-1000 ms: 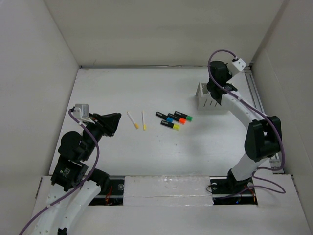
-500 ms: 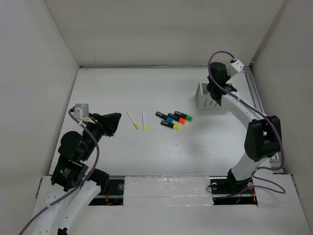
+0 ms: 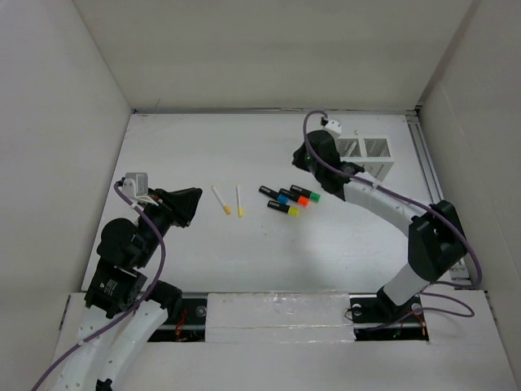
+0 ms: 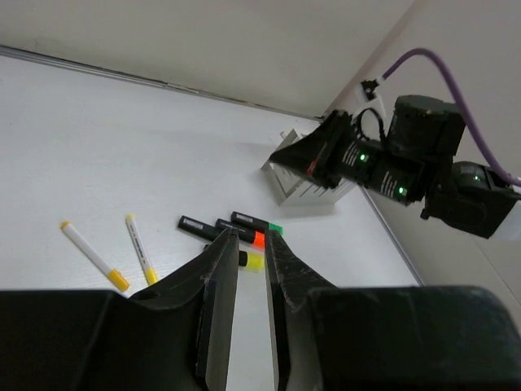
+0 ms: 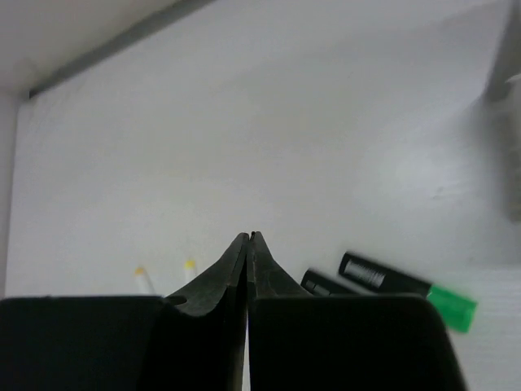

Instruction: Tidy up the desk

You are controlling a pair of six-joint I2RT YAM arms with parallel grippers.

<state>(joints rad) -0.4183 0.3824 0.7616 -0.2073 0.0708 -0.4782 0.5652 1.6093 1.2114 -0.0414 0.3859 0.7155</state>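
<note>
Honestly, the surface point(image 3: 203, 138) isn't something you pick up. It spreads under and all around both tools and looks heavy, stiff and matte, so I'd guess round barrels roll on it more than they skid. The grabbing belongs on the loose bits, mid-barrel.

The left tool point(image 4: 251, 244) hovers with its fingers parted by a thin gap and nothing between them. Ahead of it and off to its left lie two white pens point(image 4: 94, 255) with yellow caps, well apart from the tips. Straight ahead are four black highlighters point(image 3: 286, 196) in a loose bunch.

The right tool point(image 5: 247, 240) is pressed fully together, empty, and aimed out over the bare table past that bunch, with the green-capped highlighter point(image 5: 407, 287) just to its right. Behind the right tool stands a white slotted box point(image 3: 370, 151).

Labels: there's a white strip on that highlighter's barrel, too blurry to read. No brand that I can make out.
</note>
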